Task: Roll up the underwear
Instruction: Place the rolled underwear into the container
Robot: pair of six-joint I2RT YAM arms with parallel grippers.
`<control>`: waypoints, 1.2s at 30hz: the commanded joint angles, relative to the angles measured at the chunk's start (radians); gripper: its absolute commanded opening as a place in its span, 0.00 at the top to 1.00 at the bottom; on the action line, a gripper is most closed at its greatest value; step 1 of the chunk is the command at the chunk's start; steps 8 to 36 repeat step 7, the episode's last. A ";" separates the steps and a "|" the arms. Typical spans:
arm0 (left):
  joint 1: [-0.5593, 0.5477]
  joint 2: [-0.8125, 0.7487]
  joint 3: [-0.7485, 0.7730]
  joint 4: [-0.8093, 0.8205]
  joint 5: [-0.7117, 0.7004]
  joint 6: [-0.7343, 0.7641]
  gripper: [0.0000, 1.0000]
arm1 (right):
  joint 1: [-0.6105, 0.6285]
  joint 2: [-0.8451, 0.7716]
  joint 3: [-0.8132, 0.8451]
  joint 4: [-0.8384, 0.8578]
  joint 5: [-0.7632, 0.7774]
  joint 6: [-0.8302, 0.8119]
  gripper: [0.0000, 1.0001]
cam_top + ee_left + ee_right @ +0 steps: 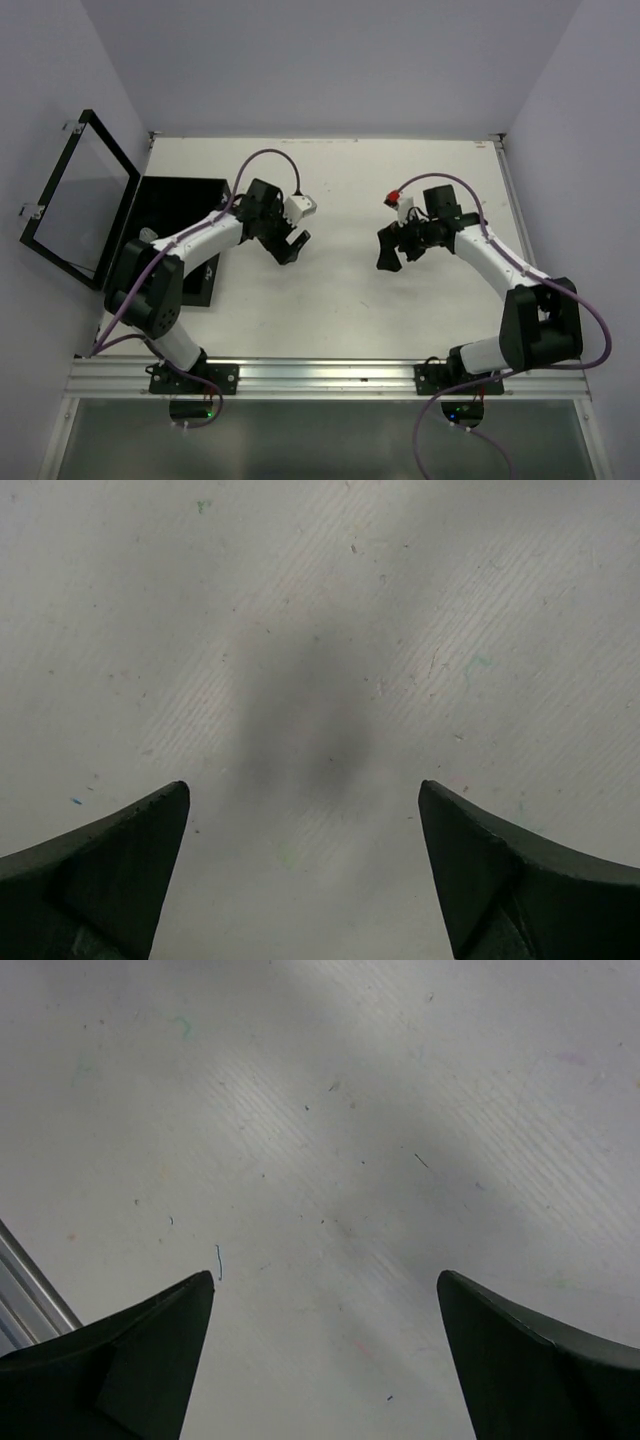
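Top external view, left to right: one flat black box sits at the 9 o'clock edge of the white table. Its single hinged lid, a clear pane in a black frame, stands swung open toward 9 o'clock, over the table's side. The box's inside reads as black, with a small pale grey thing near its 9 o'clock side. The left arm crosses the box's middle and 7 o'clock part, so what it holds cannot be told. No underwear shows in any view.

Counted: one box, one lid, two arms, two grippers, two fingers on each.

The left gripper is just at 9 o'clock of the table's middle, pointing toward 4 o'clock. In the left wrist view its two dark fingers are spread wide. Only scuffed tabletop and a soft shadow lie between them, and they grip nothing.

The right gripper is at 3 o'clock of the middle, facing the left one across a gap of bare table. In the right wrist view its fingers are likewise spread wide, with speckled tabletop between them and nothing held. A strip of aluminium rail shows at that view's 8 o'clock edge.
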 commanded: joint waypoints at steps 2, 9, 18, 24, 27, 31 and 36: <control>0.005 -0.057 -0.038 0.105 -0.049 -0.074 0.00 | 0.038 -0.027 -0.044 0.136 0.048 0.008 0.01; 0.005 -0.084 -0.043 0.104 -0.066 -0.070 0.00 | 0.053 -0.011 -0.017 0.126 0.031 -0.003 0.01; 0.005 -0.084 -0.043 0.104 -0.066 -0.070 0.00 | 0.053 -0.011 -0.017 0.126 0.031 -0.003 0.01; 0.005 -0.084 -0.043 0.104 -0.066 -0.070 0.00 | 0.053 -0.011 -0.017 0.126 0.031 -0.003 0.01; 0.005 -0.084 -0.043 0.104 -0.066 -0.070 0.00 | 0.053 -0.011 -0.017 0.126 0.031 -0.003 0.01; 0.005 -0.084 -0.043 0.104 -0.066 -0.070 0.00 | 0.053 -0.011 -0.017 0.126 0.031 -0.003 0.01; 0.005 -0.084 -0.043 0.104 -0.066 -0.070 0.00 | 0.053 -0.011 -0.017 0.126 0.031 -0.003 0.01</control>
